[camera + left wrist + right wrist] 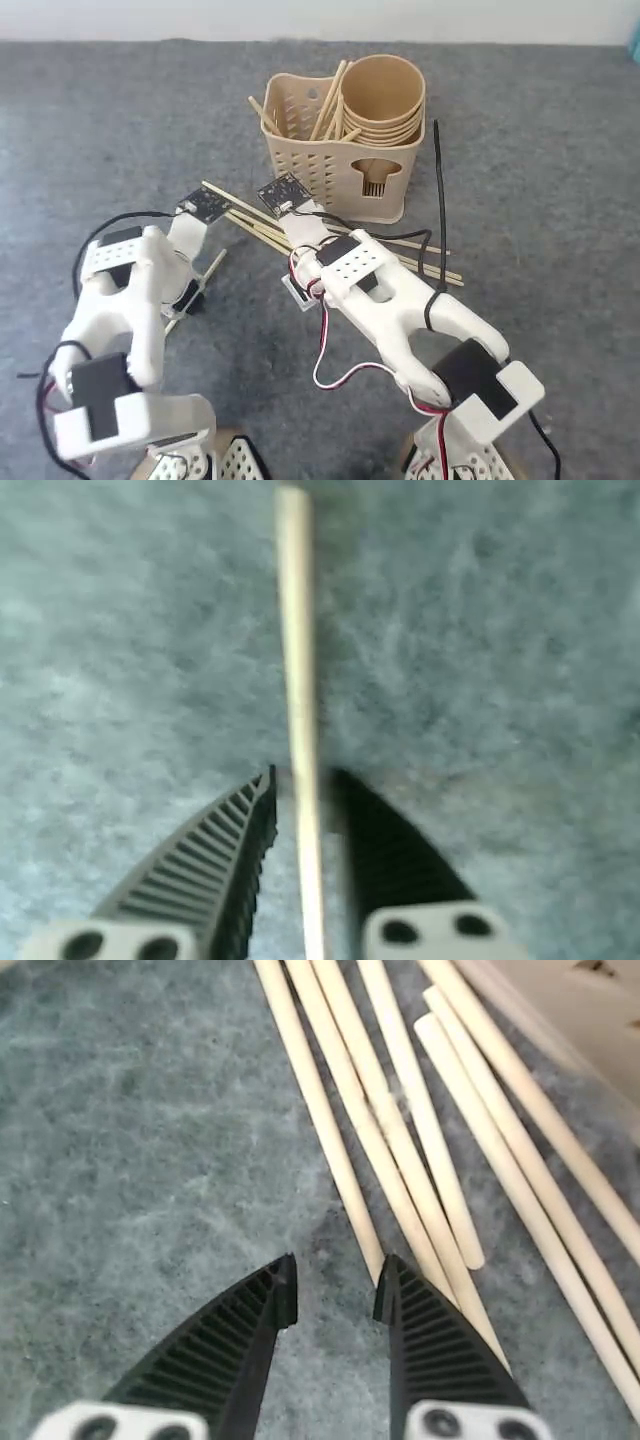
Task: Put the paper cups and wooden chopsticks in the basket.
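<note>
On the grey carpeted counter (100, 130), one pale wooden chopstick (295, 630) lies between the closing left jaws. The right jaws are held slightly apart and empty beside loose wooden chopsticks (400, 1130). Beyond, stacked brown paper cups (383, 95) are seen inside the beige perforated basket (320, 170), under a white wall (300, 20).

The left arm (125, 300) is folded low beside its base with the wrist pitched downward. The left gripper (304, 777) has its two dark ribbed fingers closing around a single wooden chopstick (295, 630) running between them. The right arm (400, 300) stretches forward and inward from its base, wrist angled down, and the right gripper (336, 1270) points downward with its jaws slightly parted.
</note>
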`<action>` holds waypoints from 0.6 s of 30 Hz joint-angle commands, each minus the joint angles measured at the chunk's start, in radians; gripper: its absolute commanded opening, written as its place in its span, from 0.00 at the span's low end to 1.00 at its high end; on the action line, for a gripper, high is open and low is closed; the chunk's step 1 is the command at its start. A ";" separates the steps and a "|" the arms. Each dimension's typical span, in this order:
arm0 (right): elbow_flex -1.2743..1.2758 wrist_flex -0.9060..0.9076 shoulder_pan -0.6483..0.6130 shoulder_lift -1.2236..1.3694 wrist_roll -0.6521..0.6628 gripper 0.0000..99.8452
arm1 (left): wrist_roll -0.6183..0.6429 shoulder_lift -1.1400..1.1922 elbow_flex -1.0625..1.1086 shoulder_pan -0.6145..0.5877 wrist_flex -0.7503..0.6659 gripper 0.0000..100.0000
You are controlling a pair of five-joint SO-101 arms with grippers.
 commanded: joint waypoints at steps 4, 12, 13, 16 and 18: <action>-0.044 0.035 0.001 -0.015 0.012 0.14 | -0.002 0.015 -0.042 -0.008 0.081 0.01; -0.014 0.084 0.004 -0.088 0.012 0.14 | 0.002 0.014 -0.114 -0.002 0.229 0.01; 0.000 0.085 0.002 -0.104 0.012 0.14 | 0.002 0.014 -0.139 -0.003 0.256 0.01; 0.038 0.079 0.002 -0.147 0.012 0.14 | 0.003 0.014 -0.226 -0.026 0.348 0.01; 0.058 0.077 0.002 -0.173 0.012 0.14 | 0.003 0.012 -0.297 -0.040 0.413 0.01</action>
